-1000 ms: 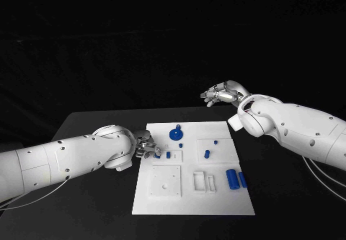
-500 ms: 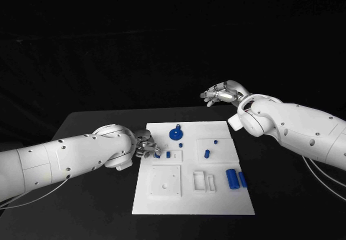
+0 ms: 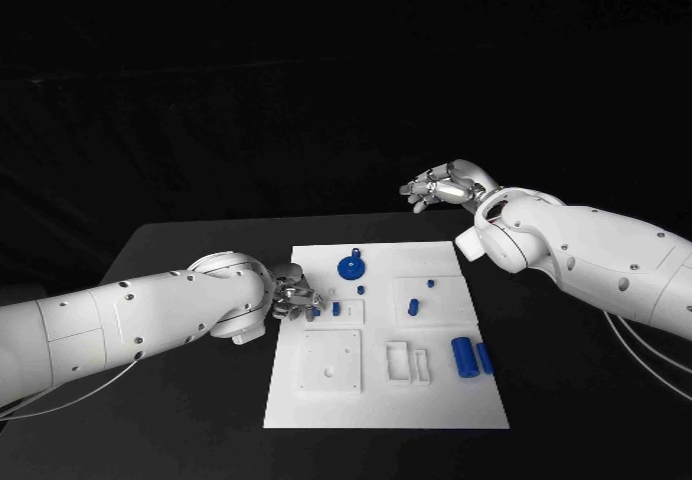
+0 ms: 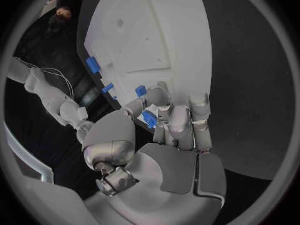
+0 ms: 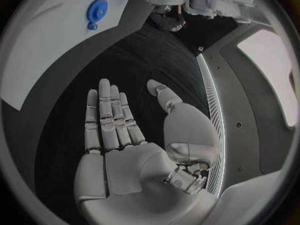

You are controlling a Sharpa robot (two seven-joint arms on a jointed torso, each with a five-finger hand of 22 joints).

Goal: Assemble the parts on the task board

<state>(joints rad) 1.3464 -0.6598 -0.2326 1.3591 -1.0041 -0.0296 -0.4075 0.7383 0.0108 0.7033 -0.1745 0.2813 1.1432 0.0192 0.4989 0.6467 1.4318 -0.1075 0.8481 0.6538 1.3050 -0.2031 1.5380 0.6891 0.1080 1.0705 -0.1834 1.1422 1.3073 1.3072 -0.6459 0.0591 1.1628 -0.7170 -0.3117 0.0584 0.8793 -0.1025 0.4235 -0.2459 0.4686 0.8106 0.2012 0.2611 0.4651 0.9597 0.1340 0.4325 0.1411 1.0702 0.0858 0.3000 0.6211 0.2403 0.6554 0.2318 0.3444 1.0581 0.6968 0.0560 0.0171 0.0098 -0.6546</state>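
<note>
The white task board (image 3: 382, 400) lies in the middle of the black table. My left hand (image 3: 296, 295) sits at the board's left edge, its fingers curled in. In the left wrist view this left hand (image 4: 172, 135) holds nothing between thumb and fingers, just above the board (image 4: 150, 35). A small blue part (image 4: 141, 91) stands on the board right beyond the fingertips. My right hand (image 3: 447, 187) is raised behind the board's far right corner. The right wrist view shows that right hand (image 5: 125, 135) flat, fingers straight, holding nothing.
A blue gear (image 3: 351, 267) stands near the board's far edge, also seen as the gear (image 5: 97, 8) from the right wrist. Two blue cylinders (image 3: 463, 357) lie side by side at the board's right. A blue peg (image 3: 413, 307) stands in the right-hand block.
</note>
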